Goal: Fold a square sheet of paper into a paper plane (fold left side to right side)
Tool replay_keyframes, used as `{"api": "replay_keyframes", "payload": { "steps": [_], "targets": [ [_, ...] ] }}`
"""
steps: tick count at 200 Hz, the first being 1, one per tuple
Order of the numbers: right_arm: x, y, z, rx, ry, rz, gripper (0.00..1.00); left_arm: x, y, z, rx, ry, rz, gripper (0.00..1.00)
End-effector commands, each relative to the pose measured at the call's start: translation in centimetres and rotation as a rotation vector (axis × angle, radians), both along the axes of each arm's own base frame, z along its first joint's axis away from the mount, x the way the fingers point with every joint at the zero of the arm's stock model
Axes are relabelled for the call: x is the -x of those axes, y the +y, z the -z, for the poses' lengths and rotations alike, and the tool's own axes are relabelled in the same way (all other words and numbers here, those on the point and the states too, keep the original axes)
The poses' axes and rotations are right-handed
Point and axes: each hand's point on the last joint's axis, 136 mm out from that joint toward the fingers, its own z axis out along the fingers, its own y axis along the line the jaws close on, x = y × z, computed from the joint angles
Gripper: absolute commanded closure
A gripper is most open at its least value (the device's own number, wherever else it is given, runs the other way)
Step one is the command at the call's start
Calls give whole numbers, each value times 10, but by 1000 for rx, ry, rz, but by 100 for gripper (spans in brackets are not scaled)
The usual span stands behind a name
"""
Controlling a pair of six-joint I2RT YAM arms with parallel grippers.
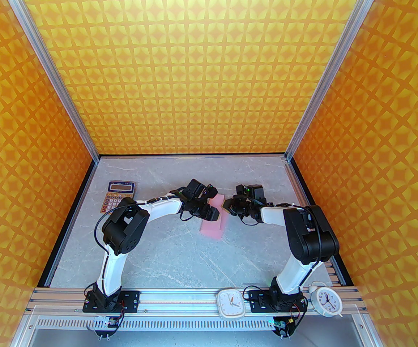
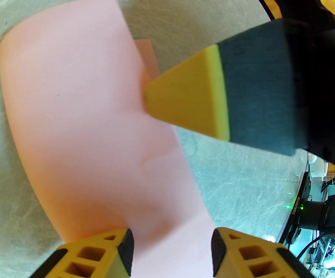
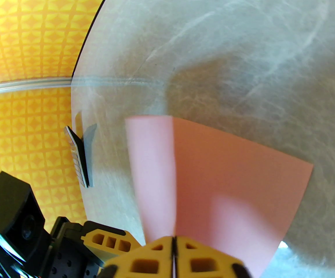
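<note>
The thin pale-pink square sheet of paper [image 2: 77,120] is doubled over but puffy. Its free edge is pinched in the fully closed fingers of the right gripper [image 3: 173,250], while the left gripper [image 2: 171,250] is held about half open with the sheet under its fingers, nothing gripped. Looks like the left-to-right fold is half done, so the rounded bend needs pressing flat next, edges lined up. The orange-keyed calculator [image 1: 120,195] and white clocks [image 1: 230,304] are parked well clear of both sets of fingers.

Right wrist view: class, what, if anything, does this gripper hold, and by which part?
The right gripper is shut on the square sheet of paper, pinching its right-hand edge. The left gripper is open, holding nothing.
</note>
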Motion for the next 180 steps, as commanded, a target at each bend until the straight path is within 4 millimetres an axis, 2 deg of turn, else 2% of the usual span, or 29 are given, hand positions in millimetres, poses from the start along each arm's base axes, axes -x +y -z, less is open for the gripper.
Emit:
{"api": "replay_keyframes", "payload": {
  "steps": [1, 20, 24, 38, 58, 99, 128, 180],
  "targets": [
    [0, 0, 3, 3, -5, -6, 100, -7, 4, -34, 43, -36, -15, 49],
    [3, -4, 7, 42, 1, -7, 100, -18, 16, -39, 61, -21, -83, 45],
    [4, -5, 7, 48, 2, -6, 100, -30, 27, -41, 65, -18, -122, 44],
    [5, -8, 8, 66, 2, -2, 100, -41, 41, -40, 80, 2, -187, 40],
    [5, -10, 8, 75, 2, -1, 100, -46, 50, -25, 56, 52, -229, 38],
    [6, -16, 7, 101, 2, 6, 100, -40, 41, 7, 17, 129, -216, 34],
    [6, -17, 6, 103, 2, 7, 100, -31, 29, 17, 14, 149, -171, 33],
    [9, -20, 6, 113, -2, 4, 100, -25, 14, 27, 2, 162, -141, 40]
  ]
}}
